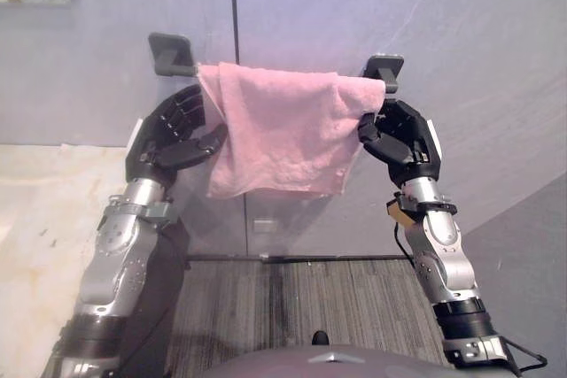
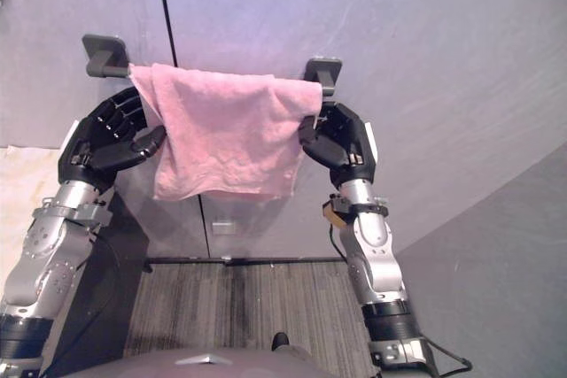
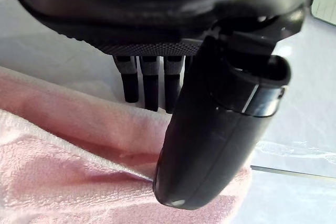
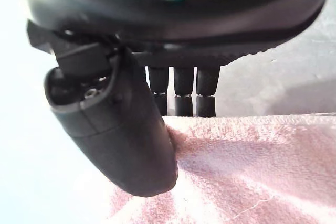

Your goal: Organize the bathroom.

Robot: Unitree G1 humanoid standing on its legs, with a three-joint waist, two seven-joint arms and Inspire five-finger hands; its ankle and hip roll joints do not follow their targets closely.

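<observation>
A pink towel [image 1: 283, 126] hangs folded over a rail on the grey wall, between two black brackets [image 1: 170, 52] [image 1: 384, 68]. My left hand [image 1: 173, 135] is at the towel's left edge. In the left wrist view its thumb [image 3: 220, 129] presses the front of the cloth [image 3: 63, 182] while its fingers reach behind it. My right hand [image 1: 403, 139] is at the right edge just under the right bracket. In the right wrist view its thumb [image 4: 121, 135] lies on the towel [image 4: 252, 166], with the fingers behind the fold.
The wall has a dark vertical seam [image 1: 234, 6] and a small white outlet [image 1: 263, 226] below the towel. A ribbed dark mat [image 1: 310, 298] covers the floor under it, and a pale stone countertop [image 1: 44, 219] lies to the left.
</observation>
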